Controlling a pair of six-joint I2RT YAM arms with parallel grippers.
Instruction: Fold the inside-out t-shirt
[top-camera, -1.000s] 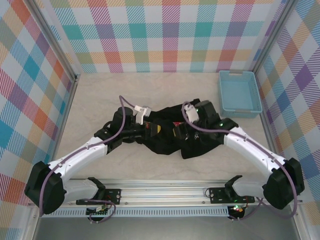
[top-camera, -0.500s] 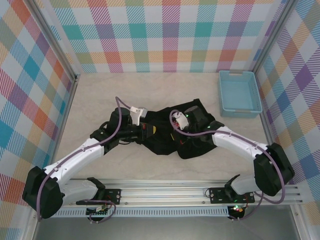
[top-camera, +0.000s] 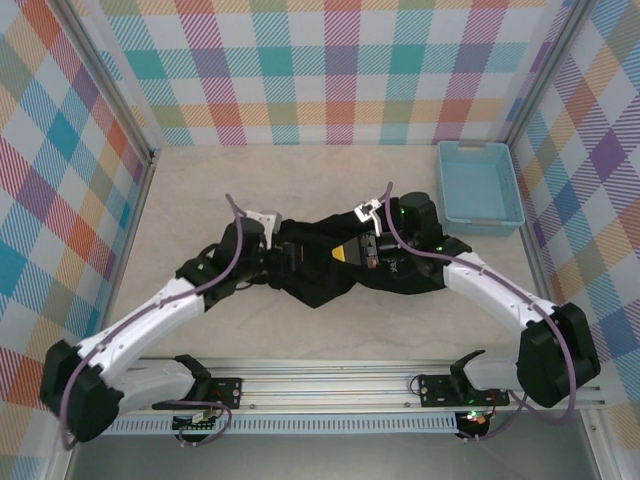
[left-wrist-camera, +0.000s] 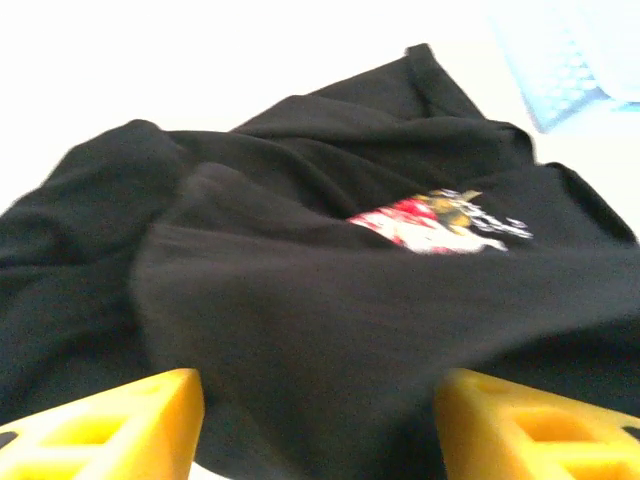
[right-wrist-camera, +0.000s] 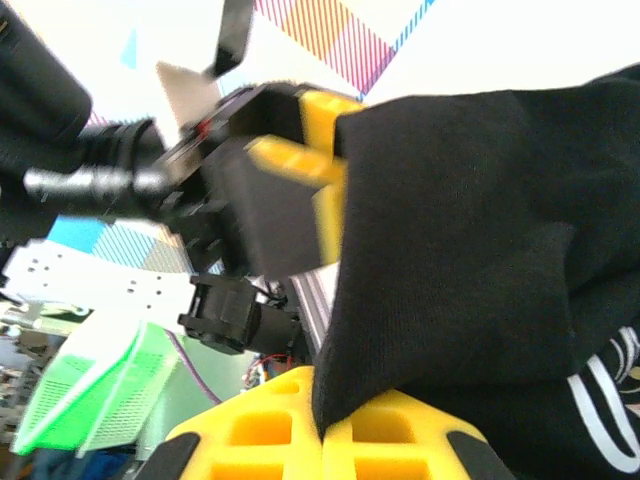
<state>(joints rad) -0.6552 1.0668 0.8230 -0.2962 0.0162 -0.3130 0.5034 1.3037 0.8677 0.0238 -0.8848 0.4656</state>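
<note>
The inside-out t-shirt (top-camera: 325, 275) lies bunched in a black heap at the middle of the table, between my two arms. In the left wrist view the t-shirt (left-wrist-camera: 300, 280) shows a red, white and yellow print (left-wrist-camera: 435, 220). My left gripper (left-wrist-camera: 320, 430) is open, its yellow fingers (left-wrist-camera: 110, 425) wide apart with black cloth lying between them. It reaches into the heap's left side (top-camera: 288, 258). My right gripper (right-wrist-camera: 322, 440) is shut on a fold of the t-shirt (right-wrist-camera: 460, 260), holding it up off the heap at the gripper (top-camera: 350, 252). The left gripper (right-wrist-camera: 300, 150) shows just beyond that fold.
A light-blue basket (top-camera: 480, 187) stands at the back right, also seen in the left wrist view (left-wrist-camera: 570, 60). Plaid walls close in the back and sides. The metal rail (top-camera: 330, 385) with the arm bases runs along the near edge.
My left gripper has opened and let go of the cloth. My right gripper has closed on a fold of the shirt and lifted it.
</note>
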